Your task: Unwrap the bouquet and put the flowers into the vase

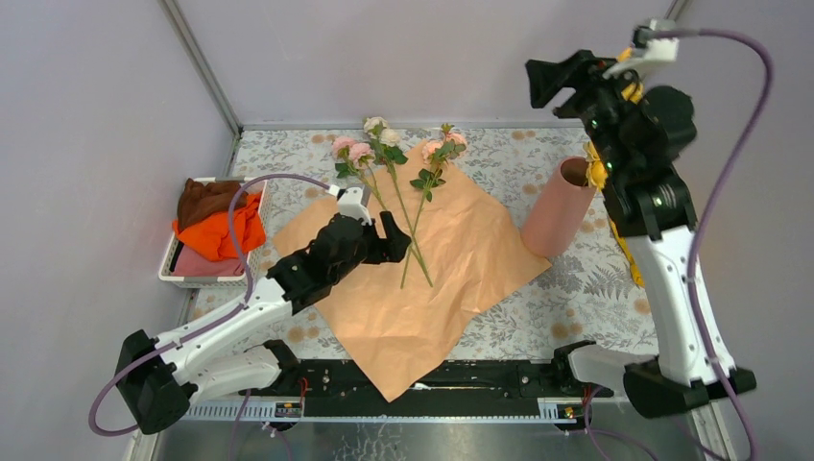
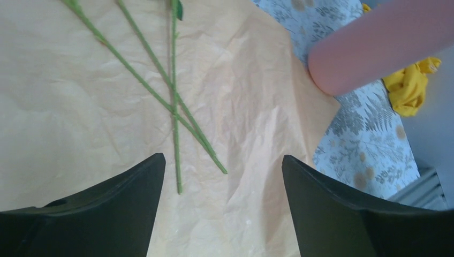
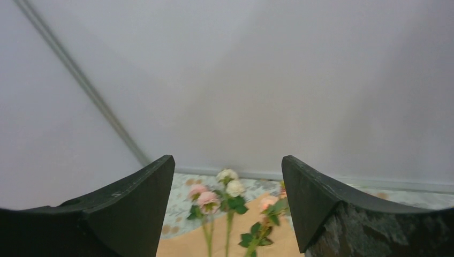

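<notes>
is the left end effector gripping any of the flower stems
No, the left end effector hangs open above the peach wrapping paper, and the green stems lie loose on it, untouched.

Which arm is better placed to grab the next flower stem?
Left. The left gripper, open, hovers over the stems on the paper; the right gripper is raised high near the vase, facing the wall.

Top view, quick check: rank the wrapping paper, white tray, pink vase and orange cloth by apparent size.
1. peach wrapping paper, by far largest.
2. white tray.
3. pink vase and orange cloth look about alike; the vase rises toward the camera, so unranked.
</notes>
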Robot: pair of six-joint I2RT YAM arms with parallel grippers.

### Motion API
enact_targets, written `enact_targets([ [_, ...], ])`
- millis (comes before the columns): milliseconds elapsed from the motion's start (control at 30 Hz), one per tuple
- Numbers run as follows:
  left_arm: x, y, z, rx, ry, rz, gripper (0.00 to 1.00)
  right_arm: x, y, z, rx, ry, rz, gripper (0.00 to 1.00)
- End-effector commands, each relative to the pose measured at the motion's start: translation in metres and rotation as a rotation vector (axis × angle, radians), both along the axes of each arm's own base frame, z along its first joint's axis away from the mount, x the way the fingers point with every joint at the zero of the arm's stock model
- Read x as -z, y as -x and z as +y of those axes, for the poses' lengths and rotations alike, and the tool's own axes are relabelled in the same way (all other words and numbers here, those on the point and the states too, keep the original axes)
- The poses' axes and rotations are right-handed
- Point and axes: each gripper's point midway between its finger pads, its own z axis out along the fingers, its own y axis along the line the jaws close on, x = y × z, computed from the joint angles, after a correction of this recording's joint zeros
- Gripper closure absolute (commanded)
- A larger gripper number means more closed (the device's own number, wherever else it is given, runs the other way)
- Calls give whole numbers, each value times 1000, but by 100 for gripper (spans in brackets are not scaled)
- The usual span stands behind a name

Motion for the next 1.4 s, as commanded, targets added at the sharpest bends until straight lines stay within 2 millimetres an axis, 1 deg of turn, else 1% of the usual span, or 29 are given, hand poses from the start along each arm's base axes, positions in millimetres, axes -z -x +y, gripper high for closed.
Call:
enact_targets([
  [0, -9, -10, 25, -157, -3, -29, 11, 19, -19, 58, -279, -65, 148, 23],
  [67, -8, -12, 35, -204, -10, -26, 8, 36, -29, 74, -310, -52, 220, 26],
  [100, -8, -13, 40, -228, -10, -25, 7, 48, -32, 88, -322, -27, 255, 26],
  [133, -9, -14, 44, -249, -9, -25, 7, 55, -33, 96, -322, -4, 274, 26],
  [267, -12, -15, 57, -291, 12, -33, 6, 84, -30, 137, -387, 49, 361, 29],
  [333, -15, -15, 61, -305, 24, -40, 7, 103, -29, 155, -413, 79, 415, 31],
  [433, -17, -14, 67, -321, 32, -44, 7, 135, -26, 175, -438, 117, 496, 32],
  [533, -19, -13, 71, -330, 35, -48, 7, 170, -25, 189, -442, 162, 585, 34],
  [633, -21, -13, 74, -339, 38, -51, 7, 211, -23, 200, -438, 206, 675, 37],
  [767, -21, -12, 74, -334, 37, -53, 7, 259, -19, 210, -444, 245, 771, 42],
  [933, -20, -11, 78, -344, 26, -51, 7, 316, -13, 217, -413, 306, 876, 49],
  [967, -20, -10, 78, -344, 27, -52, 7, 333, -16, 215, -386, 322, 906, 51],
  [1067, -21, -10, 79, -343, 31, -54, 7, 374, -17, 216, -363, 354, 994, 58],
  [1167, -21, -9, 79, -340, 31, -55, 7, 401, -22, 217, -335, 377, 1045, 62],
  [1267, -21, -8, 79, -337, 31, -56, 7, 420, -34, 218, -290, 413, 1075, 64],
  [1300, -22, -8, 79, -335, 32, -57, 7, 421, -41, 220, -275, 427, 1075, 65],
  [1367, -22, -7, 79, -332, 33, -60, 7, 432, -52, 218, -235, 459, 1095, 66],
])
